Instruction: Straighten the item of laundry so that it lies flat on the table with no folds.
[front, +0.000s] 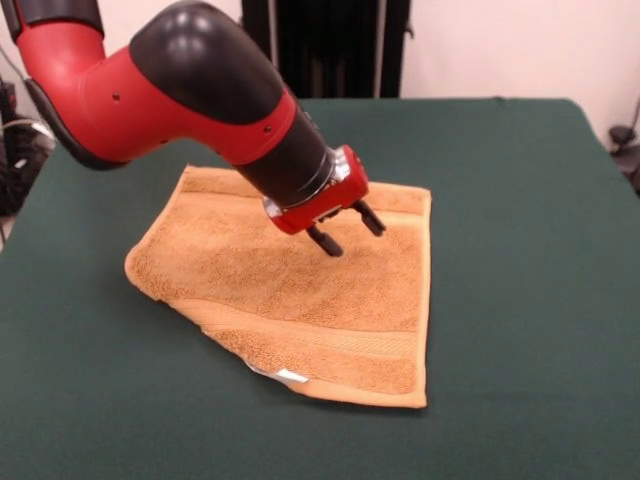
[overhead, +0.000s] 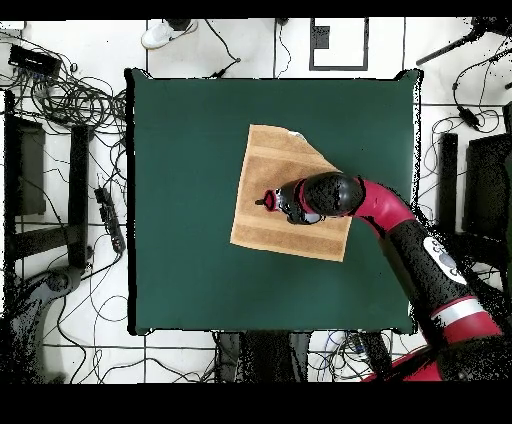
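Note:
The orange-tan towel (front: 300, 290) lies on the dark green table (front: 520, 250), a little left of the middle. Its near left corner is turned over along a diagonal edge, with a small white tag (front: 290, 376) showing there. A woven band runs near the near edge. My gripper (front: 356, 240) is over the towel's far right part, angled down, open and empty. I cannot tell if its tips touch the cloth. In the overhead view the gripper (overhead: 262, 201) is above the towel (overhead: 275, 165) near its left edge, and the arm hides part of the towel on the table (overhead: 180, 200).
Green table surface surrounds the towel on all sides. In the overhead view, cables (overhead: 70, 95) and equipment lie on the floor round the table, and a person's shoe (overhead: 165, 35) shows at the top edge. A dark stand (front: 325, 45) is behind the table.

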